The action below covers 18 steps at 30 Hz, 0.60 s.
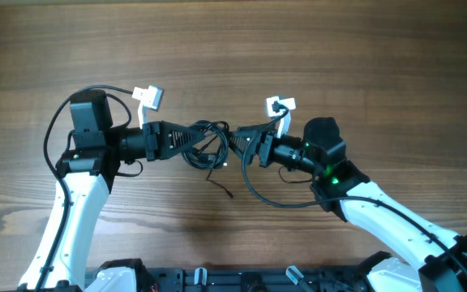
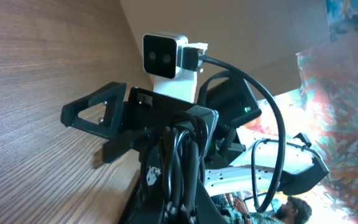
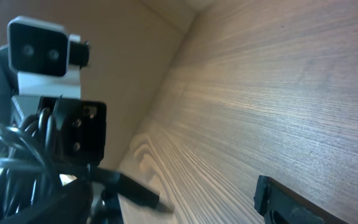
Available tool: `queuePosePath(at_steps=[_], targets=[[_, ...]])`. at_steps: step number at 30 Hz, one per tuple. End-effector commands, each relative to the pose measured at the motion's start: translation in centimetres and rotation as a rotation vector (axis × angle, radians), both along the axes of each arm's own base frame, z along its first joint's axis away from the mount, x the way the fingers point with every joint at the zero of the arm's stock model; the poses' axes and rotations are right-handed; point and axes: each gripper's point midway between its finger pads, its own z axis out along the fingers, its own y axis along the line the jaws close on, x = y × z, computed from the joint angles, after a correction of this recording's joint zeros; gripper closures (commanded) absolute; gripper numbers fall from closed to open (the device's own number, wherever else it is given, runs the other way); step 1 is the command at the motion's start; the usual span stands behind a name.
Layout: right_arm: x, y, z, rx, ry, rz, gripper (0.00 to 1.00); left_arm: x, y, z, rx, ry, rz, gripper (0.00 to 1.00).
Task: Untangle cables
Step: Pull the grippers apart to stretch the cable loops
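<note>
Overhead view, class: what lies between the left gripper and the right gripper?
A tangled bundle of the cables lies between the left gripper and the right gripper, shown in the overhead view.

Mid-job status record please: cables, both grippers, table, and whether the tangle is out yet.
cables: one dark knotted bundle between the two grippers, one thin end straggling out toward the robot's side
left gripper: shut on the cables
right gripper: open, close beside the bundle
table: wood
untangled: not yet
</note>
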Motion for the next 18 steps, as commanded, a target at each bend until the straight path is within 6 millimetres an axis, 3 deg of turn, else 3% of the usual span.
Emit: queuePosePath(at_steps=[1, 5, 11, 15, 18], targets=[[0.9, 0.3, 1.0, 0.048, 0.038, -0.083, 0.11, -0.2, 0.0, 0.5, -0.021, 0.007, -0.015, 0.96], [-0.1, 1.5, 2.3, 0.101, 0.033, -0.041, 0.11, 0.7, 0.2, -0.4, 0.032, 0.010, 0.041, 0.96], [-1.8, 2.9, 2.4, 0.107, 0.042, 0.016, 0.08, 1.0, 0.3, -0.7, 0.050, 0.007, 0.060, 0.96], [-0.3, 2.3, 2.7, 0.109, 0.019, -0.076, 0.06, 0.9, 0.2, -0.6, 0.049, 0.008, 0.052, 0.96], [0.2, 2.1, 3.6, 0.133, -0.015, -0.102, 0.05, 0.2, -1.1, -0.6, 0.050, 0.007, 0.006, 0.96]])
